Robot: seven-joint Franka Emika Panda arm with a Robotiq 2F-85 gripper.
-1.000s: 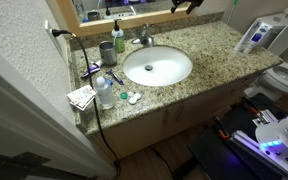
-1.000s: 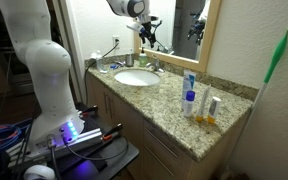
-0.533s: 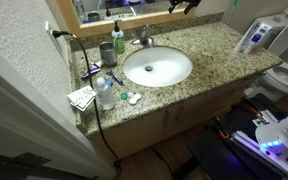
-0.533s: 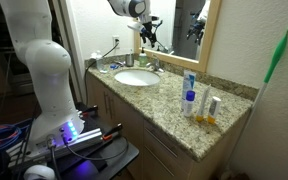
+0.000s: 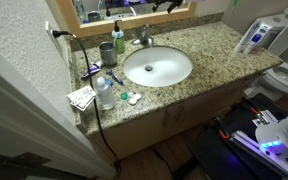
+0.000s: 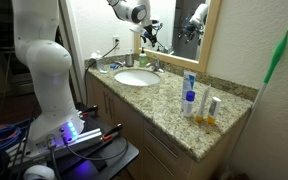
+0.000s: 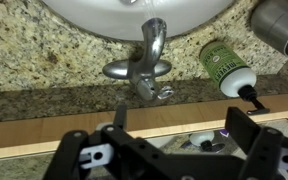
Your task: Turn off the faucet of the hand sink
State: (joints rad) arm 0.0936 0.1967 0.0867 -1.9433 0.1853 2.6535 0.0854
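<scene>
The faucet (image 7: 147, 62) is a small chrome tap at the back rim of the oval white hand sink (image 5: 157, 67). The wrist view shows it from above, its spout reaching toward the basin (image 7: 134, 12). It also shows in both exterior views (image 5: 143, 38) (image 6: 156, 66). My gripper (image 7: 181, 125) is open and empty, with dark fingers (image 7: 119, 118) spread wide. It hovers above the faucet in front of the mirror and is apart from it (image 5: 164, 6) (image 6: 150, 35). I see no water stream.
A green soap bottle (image 7: 224, 68) stands beside the faucet, with a grey cup (image 5: 106, 52) close by. Toiletries (image 5: 106, 88) lie at one end of the granite counter (image 5: 209, 55) and bottles (image 6: 190, 96) at the other. A white toilet (image 5: 284, 78) stands beside the counter.
My gripper has moved along the mirror to a spot nearer above the faucet. Nothing on the counter has moved.
</scene>
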